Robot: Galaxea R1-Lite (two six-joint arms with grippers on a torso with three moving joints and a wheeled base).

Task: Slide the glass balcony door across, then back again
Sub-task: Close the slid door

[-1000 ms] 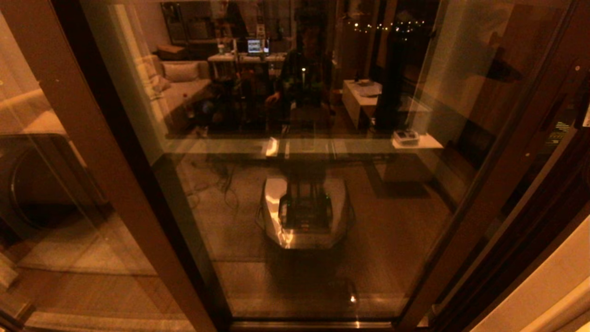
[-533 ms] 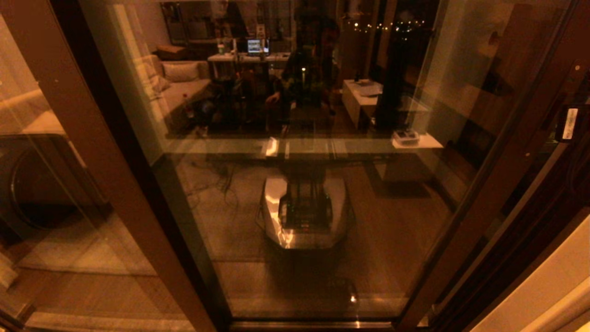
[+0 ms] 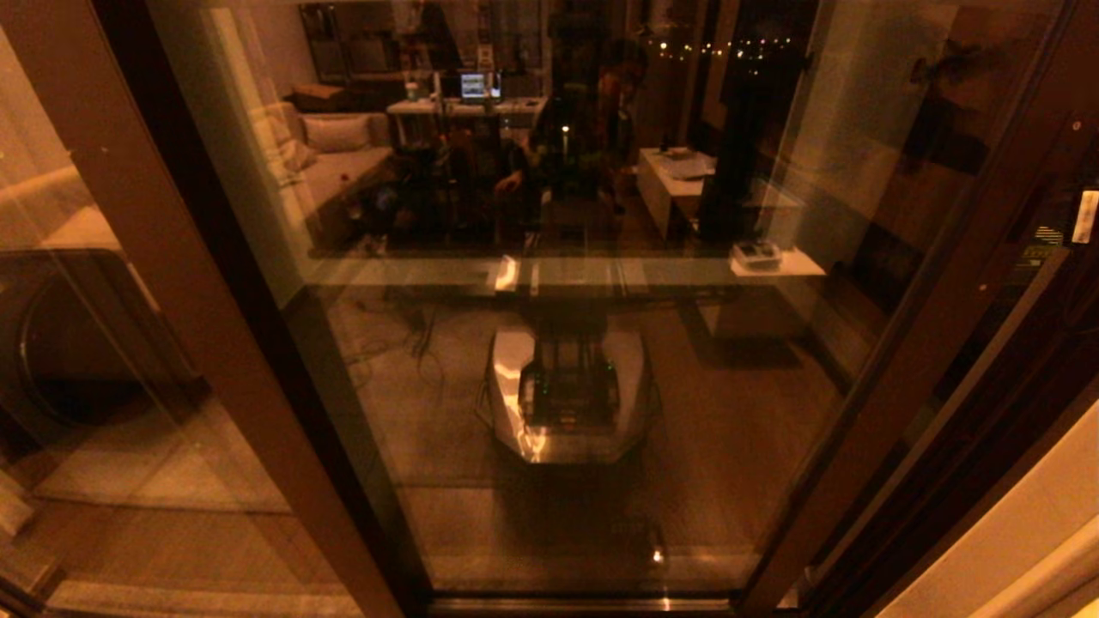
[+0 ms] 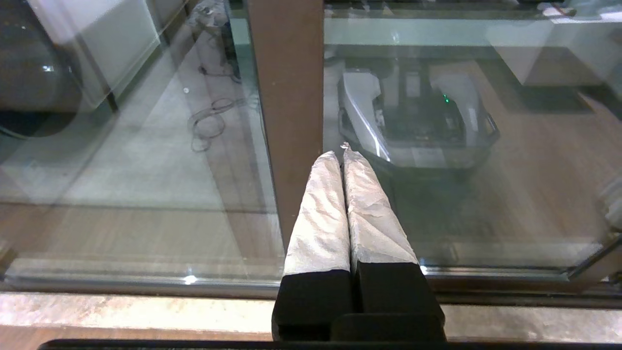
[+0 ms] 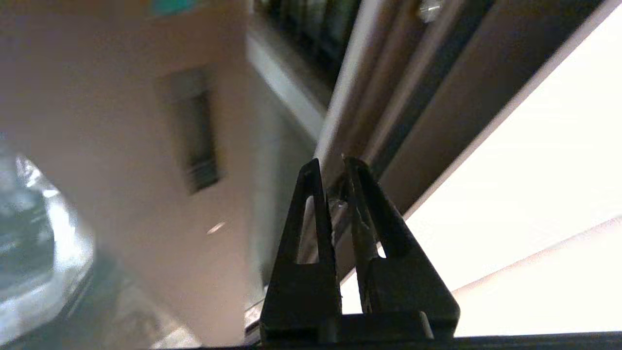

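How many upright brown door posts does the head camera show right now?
2: the plain post on the left, and the balcony door's handle post on the right. More may lie outside the picture.

Our left gripper [image 4: 343, 153] sits parked low, fingers pressed together. Our right gripper [image 5: 330, 163] is raised, its fingers nearly touching, holding nothing.

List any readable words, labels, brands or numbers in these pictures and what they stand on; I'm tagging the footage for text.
None can be read.
Small white label at the head view's right edge, by the glass balcony door's reddish-brown stile: too small to read.
Lit screen mirrored in the pane: blurred.
Teal patch in the right wrist view: blurred, no letters visible.
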